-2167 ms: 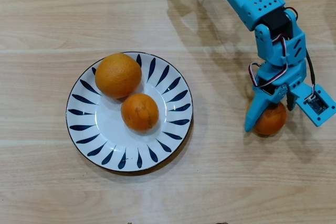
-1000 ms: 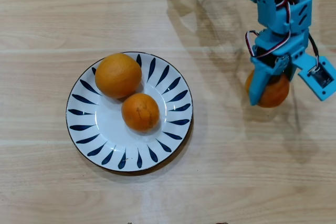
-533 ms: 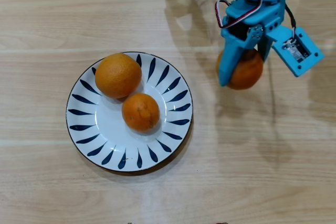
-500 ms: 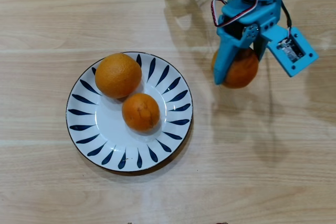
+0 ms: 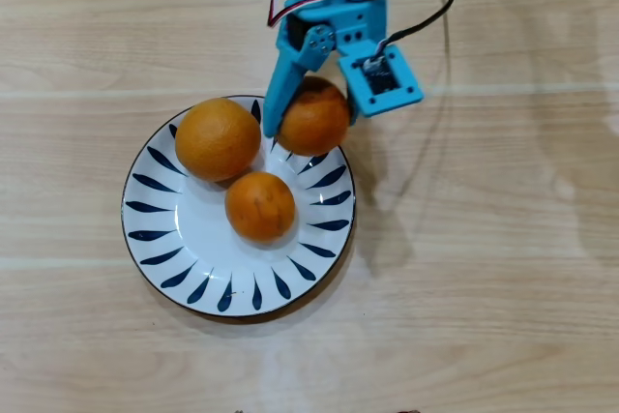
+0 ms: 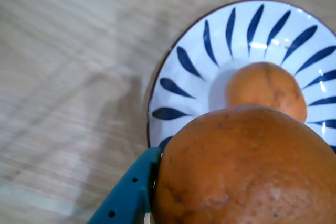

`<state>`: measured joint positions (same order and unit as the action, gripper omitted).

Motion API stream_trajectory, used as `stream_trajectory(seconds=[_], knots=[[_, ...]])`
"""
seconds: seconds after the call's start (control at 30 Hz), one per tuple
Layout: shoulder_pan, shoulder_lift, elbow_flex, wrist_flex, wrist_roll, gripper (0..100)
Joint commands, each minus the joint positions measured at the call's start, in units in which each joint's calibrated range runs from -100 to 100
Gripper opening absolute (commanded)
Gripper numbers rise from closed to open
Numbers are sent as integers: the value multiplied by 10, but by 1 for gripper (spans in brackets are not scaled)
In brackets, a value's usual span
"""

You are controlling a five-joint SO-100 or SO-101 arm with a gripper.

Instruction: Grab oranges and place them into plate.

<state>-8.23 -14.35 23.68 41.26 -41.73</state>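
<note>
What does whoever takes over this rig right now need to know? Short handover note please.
Gripper: shut on the third orange, held over the upper right rim of the plate in the overhead view.
Things: the larger orange and a smaller orange lie on the plate.
Done: two oranges plated.
Left: release the held orange onto the plate, probably nudging it inward first so it doesn't roll off the rim, then pull the arm back.
</note>
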Motion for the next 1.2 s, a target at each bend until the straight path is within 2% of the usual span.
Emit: stream_trajectory(seconds=[0.0,0.13,0.33,0.53,0.67,0.93,0.97,1.17], knots=[[25,-48,66,-84,4,35],[28,-53,83,-102,4,36],[20,-53,85,-102,4,55],[11,-54,83,-95,1,56],[7,-91,88,-91,13,46],[13,-270,151,37,150,2],[12,-319,201,40,192,3],[7,-479,401,34,302,2]])
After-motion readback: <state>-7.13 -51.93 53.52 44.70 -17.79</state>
